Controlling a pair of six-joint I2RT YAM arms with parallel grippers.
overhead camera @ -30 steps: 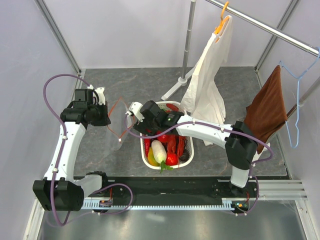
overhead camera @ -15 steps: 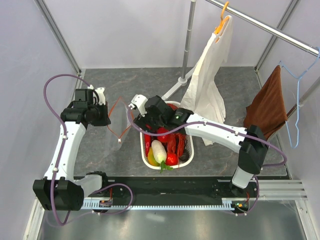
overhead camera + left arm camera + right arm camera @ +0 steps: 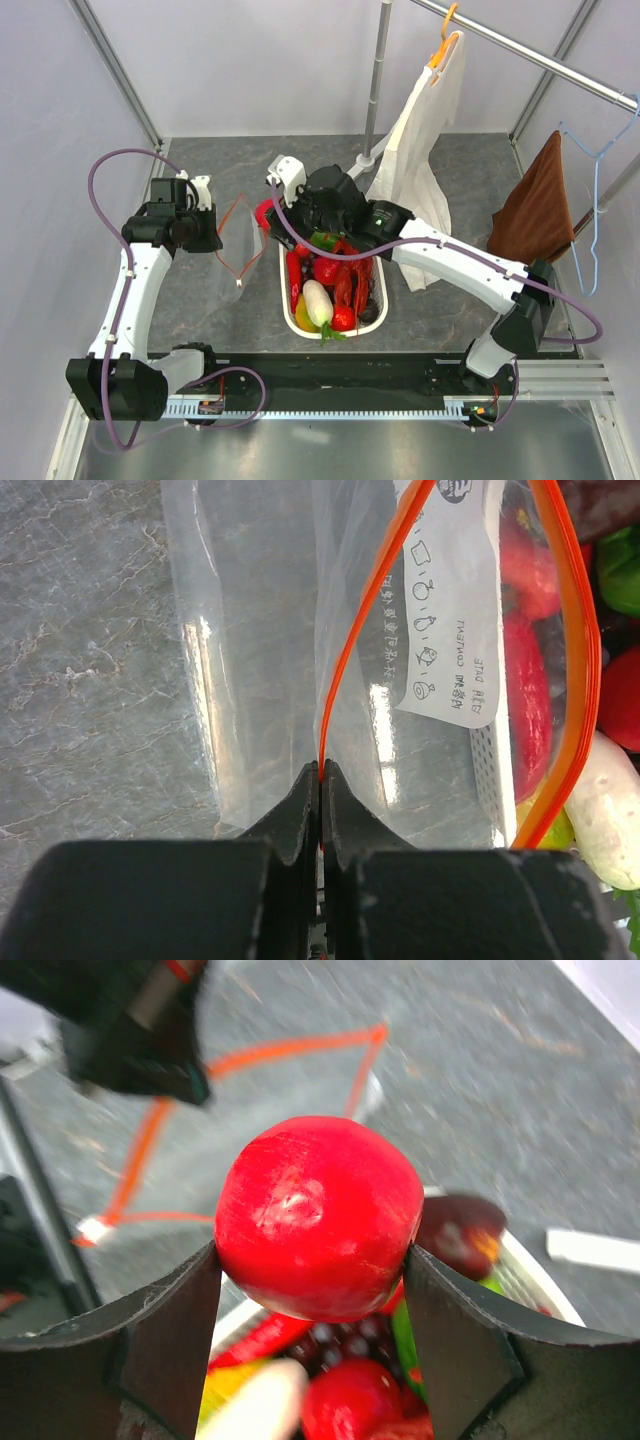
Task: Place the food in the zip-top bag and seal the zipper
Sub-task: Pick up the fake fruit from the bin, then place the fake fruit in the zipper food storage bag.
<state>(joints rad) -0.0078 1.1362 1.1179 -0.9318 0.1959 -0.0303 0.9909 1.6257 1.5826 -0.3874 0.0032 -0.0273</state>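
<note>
Counts: two arms, one clear crinkly zip-top bag [image 3: 250,630], one white slotted oval basket [image 3: 384,292] on the grey stone-pattern table [image 3: 200,160].

Food I can count:
- three glossy red round fruits: one held red round fruit [image 3: 320,1200], plus a mid-basket red fruit [image 3: 327,271] and a near-end red fruit [image 3: 343,318]
- one white radish [image 3: 316,302]
- one yellow piece [image 3: 302,318]
- one green pepper [image 3: 325,240]
- one red lobster [image 3: 352,285]
- one dark purple bulb [image 3: 458,1228]
- one dark grape cluster [image 3: 345,1338]

Two hangers on the rail behind, one with a white cloth [image 3: 420,170], one with a brown cloth [image 3: 535,220].

Left gripper [image 3: 320,780]: fingers pressed together, pinching the thin orange-red zipper [image 3: 290,1048] on one side of the mouth. The bag is just left of the basket and its mouth gapes as an open loop.

Right gripper [image 3: 312,1260]: fingers spread around the held red round fruit, both pads touching its sides. The fruit is in the air, over the basket's far-left rim. It is near the zipper loop, not inside the bag.

Versus one second ago:
- The right gripper was low over the basket's far end, with no fruit showing in the top view.
- It has since lifted and moved farther out and slightly left, and the fruit now shows beside it.
- The right elbow has swung right and the forearm is stretched out.
- The green pepper is now uncovered.
- Left arm, bag, basket and remaining food are unmoved.
</note>
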